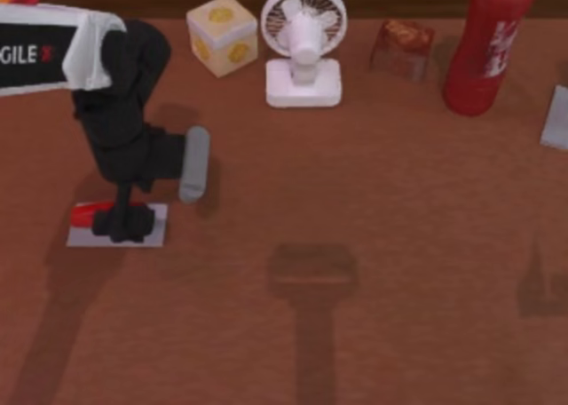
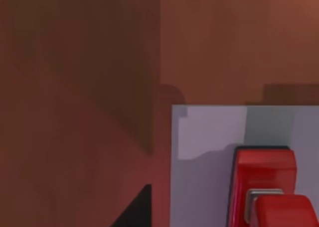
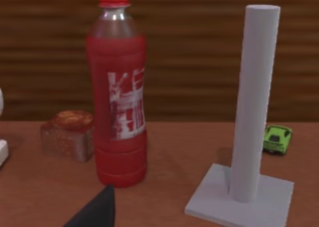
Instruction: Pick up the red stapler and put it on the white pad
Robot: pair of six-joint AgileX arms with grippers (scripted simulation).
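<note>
Red stapler (image 1: 86,213): lying on the white pad (image 1: 151,236), toward its 9 o'clock end, at the table's (image 1: 373,245) left side. Left gripper (image 1: 125,220): directly over the stapler; whether its fingers grip it, cannot tell. Right arm: out of the top view. Rear row, 12 o'clock: yellow cube (image 1: 222,34), white fan (image 1: 303,45), bread (image 1: 404,45), red bottle (image 1: 486,45).

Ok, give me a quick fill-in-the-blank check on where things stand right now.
1. The red stapler lies on the white ____.
2. The left gripper is down over the ____.
3. Between the yellow cube and the bread at the back stands a white ____.
4. The tall red bottle stands on the table's ____ side.

Missing words: pad; stapler; fan; right
</note>
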